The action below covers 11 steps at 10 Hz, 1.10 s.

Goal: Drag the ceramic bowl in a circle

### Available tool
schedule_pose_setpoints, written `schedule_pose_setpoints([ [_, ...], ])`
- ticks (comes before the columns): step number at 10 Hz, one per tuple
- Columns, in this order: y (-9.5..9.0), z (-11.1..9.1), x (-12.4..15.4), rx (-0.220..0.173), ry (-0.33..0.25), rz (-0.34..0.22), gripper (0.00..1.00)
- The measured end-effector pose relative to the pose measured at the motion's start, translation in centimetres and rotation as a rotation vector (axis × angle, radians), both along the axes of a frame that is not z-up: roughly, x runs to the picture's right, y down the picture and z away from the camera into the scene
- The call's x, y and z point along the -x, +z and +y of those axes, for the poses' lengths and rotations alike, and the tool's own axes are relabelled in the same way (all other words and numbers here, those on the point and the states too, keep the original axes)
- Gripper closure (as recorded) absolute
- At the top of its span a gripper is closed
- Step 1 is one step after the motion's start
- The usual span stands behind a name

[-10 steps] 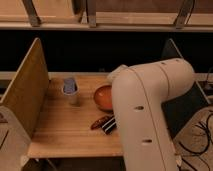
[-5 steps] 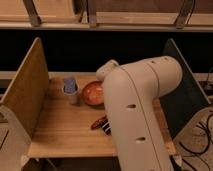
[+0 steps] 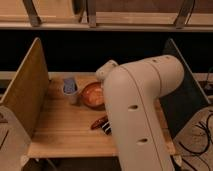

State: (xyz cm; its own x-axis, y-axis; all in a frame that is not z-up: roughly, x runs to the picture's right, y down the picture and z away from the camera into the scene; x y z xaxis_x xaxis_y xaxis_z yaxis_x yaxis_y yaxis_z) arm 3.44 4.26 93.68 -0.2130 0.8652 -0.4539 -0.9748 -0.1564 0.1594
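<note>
The ceramic bowl (image 3: 92, 94) is a shallow, glossy orange-red bowl on the wooden table (image 3: 65, 127), just right of the small pale cup. Its right side is hidden behind my large white arm (image 3: 140, 110). My gripper (image 3: 104, 80) is at the end of the arm, at the bowl's far right rim. It is mostly covered by the arm's wrist.
A small pale cup with a blue top (image 3: 70, 89) stands close to the bowl's left. A dark striped flat object (image 3: 101, 123) lies in front of the bowl by the arm. Upright panels stand at the table's left (image 3: 25, 90) and right (image 3: 187, 95).
The arm has swung to the left, and the bowl has slid left with it, ending close to the cup. The cup and the striped object have stayed put.
</note>
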Motion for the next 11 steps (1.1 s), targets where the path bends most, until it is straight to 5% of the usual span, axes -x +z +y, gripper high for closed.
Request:
schedule_pose_setpoints([
  [7,0.01,-0.01,-0.08,-0.001,0.002,0.001,0.24],
  [11,0.01,-0.01,-0.10,-0.001,0.002,0.001,0.20],
])
